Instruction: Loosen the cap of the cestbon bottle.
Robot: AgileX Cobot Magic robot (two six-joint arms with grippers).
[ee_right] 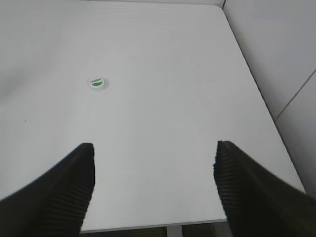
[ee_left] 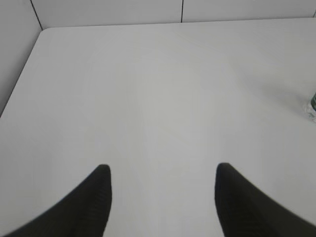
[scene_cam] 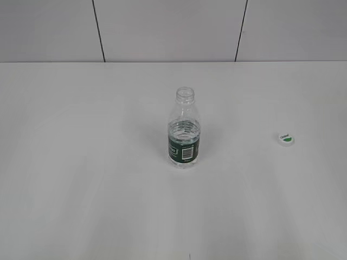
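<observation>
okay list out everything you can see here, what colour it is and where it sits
bottle: one, clear with a dark green label, upright mid-table, neck open with no cap on
cap: one, white with a green patch, lying on the table apart from the bottle, to its right in the exterior view
table: one, white, fills the lower part of each view
wall: pale grey panels with dark seams, behind the table
left gripper: one, black, open, above bare table
right gripper: one, black, open, cap beyond it

Left pincer (ee_left: pixel 163 185) agape above table (ee_left: pixel 148 98).
</observation>
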